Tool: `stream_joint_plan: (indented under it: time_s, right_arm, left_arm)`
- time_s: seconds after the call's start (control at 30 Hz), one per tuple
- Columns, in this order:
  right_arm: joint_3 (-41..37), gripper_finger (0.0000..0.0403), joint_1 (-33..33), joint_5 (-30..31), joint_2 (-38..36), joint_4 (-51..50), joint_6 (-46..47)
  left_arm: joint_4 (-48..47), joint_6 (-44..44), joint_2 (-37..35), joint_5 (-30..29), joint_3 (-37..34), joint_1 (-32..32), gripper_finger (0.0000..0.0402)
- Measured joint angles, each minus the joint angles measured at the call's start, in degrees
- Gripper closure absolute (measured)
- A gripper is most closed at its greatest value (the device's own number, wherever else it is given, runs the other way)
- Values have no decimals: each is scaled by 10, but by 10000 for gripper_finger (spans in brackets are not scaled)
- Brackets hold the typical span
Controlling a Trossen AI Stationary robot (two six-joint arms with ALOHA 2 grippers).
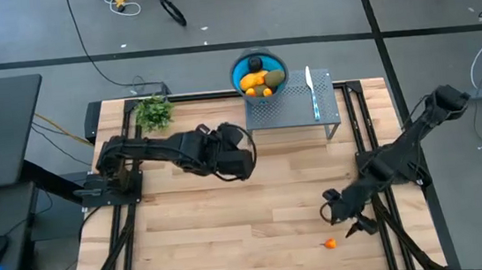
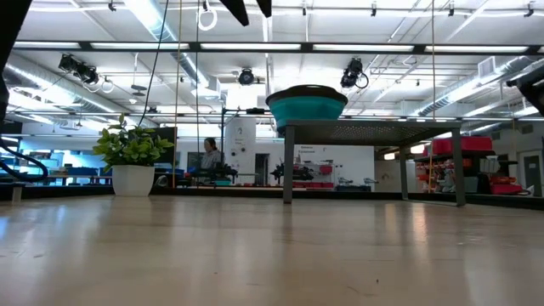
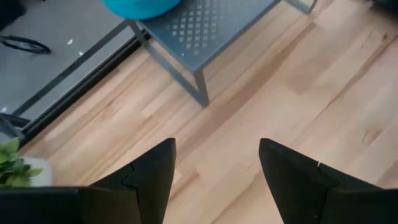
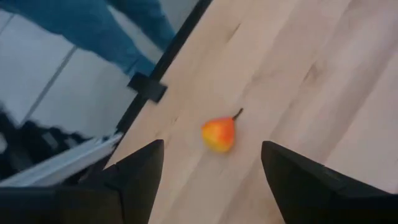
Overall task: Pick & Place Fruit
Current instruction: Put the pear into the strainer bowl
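one small orange fruit point(image 4: 219, 134) lies before our right gripper point(image 4: 211, 168), jaws spread; we centre, descend, pinch gently. left gripper point(image 3: 214, 177), also spread, waits mid-worktop.

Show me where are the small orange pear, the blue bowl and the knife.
Small orange pear point(image 4: 219, 134): right wrist view, on its rounded body.
Blue bowl point(image 1: 238, 69): high view, on its left rim.
Knife point(image 1: 310, 82): high view, on its pale upper part.

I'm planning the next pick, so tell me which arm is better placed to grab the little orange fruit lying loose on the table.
The right. Its hand hovers open just beside the small orange fruit near the table's front edge, and its wrist camera sees the fruit ahead between its fingers. The left hand is open too, but mid-table, nearer the blue bowl.
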Motion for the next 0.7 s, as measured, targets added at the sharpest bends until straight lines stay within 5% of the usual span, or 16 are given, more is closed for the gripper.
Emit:
stream_joint_plan:
  time_s: [0.2, 0.7]
  right_arm:
    - [-2, 129, 83, 124, 73, 82, 79]
    - [-1, 151, 180, 260, 206, 135, 160]
  left_arm:
    - [-34, 14, 0, 0, 0, -21, 162]
    - [-38, 0, 0, -13, 0, -56, 162]
